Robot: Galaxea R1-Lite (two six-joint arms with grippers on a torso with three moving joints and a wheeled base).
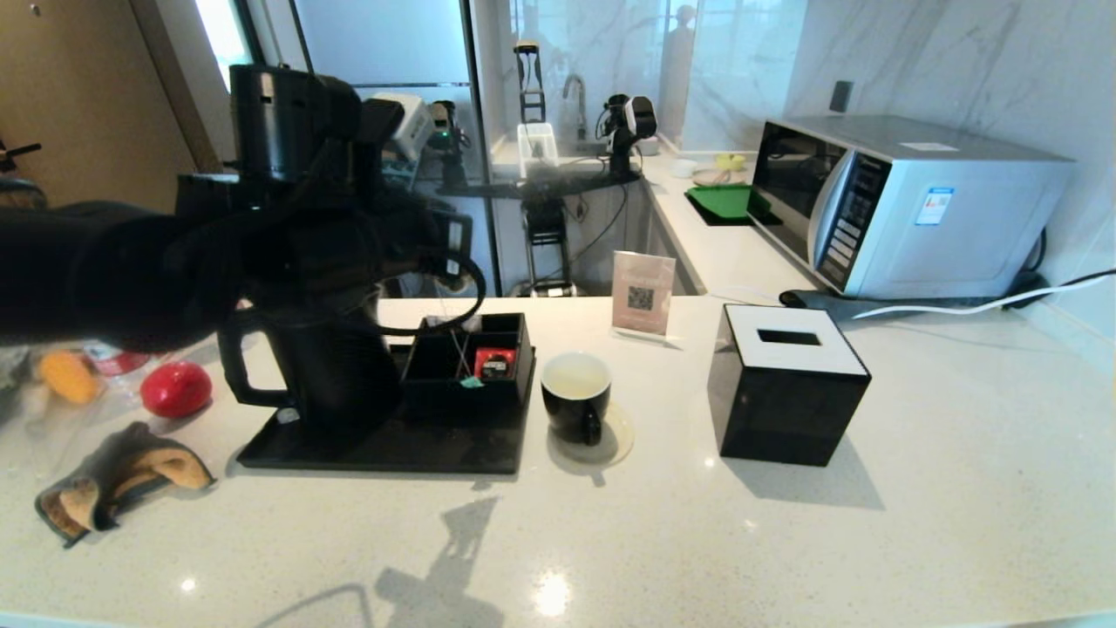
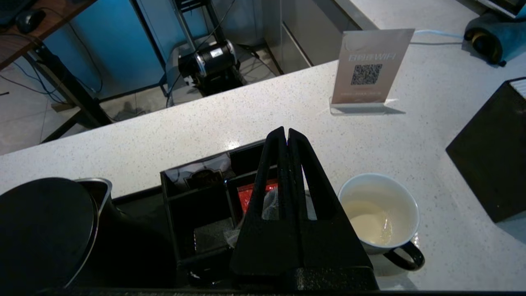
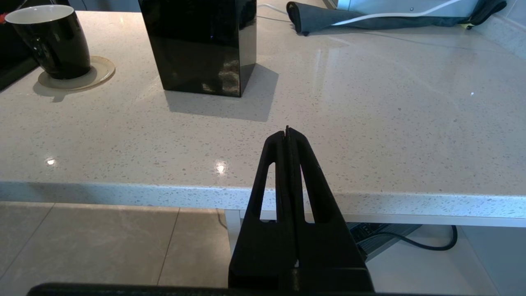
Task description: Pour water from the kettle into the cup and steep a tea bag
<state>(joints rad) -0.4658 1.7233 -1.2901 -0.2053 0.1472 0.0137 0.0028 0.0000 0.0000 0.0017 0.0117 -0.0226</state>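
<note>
Kettle (image 1: 331, 366): upright on the black tray (image 1: 392, 449), beside the divided box (image 1: 471, 362). Cup (image 1: 575, 397): on a saucer (image 1: 610, 445) just right of the tray, pale liquid inside. Tea bag (image 2: 269, 205): hanging from the left claw (image 2: 287, 133), pinched closed on it above the box. Right claw (image 3: 287, 131): closed, empty, off the counter (image 3: 370, 123) edge.

The kettle (image 1: 327, 366) is matte black, like the tray (image 1: 384, 445) and the divided box (image 1: 466, 362) holding a red packet (image 1: 494, 362); the cup (image 1: 576, 397) is glossy black outside and white inside, on a pale beige coaster (image 1: 610, 445). The countertop (image 1: 697, 541) is off-white with fine speckles. The tissue box (image 1: 785, 392) is black with a white top, and near the counter's left edge lie a red ball (image 1: 176, 388) and an orange one (image 1: 68, 377).
</note>
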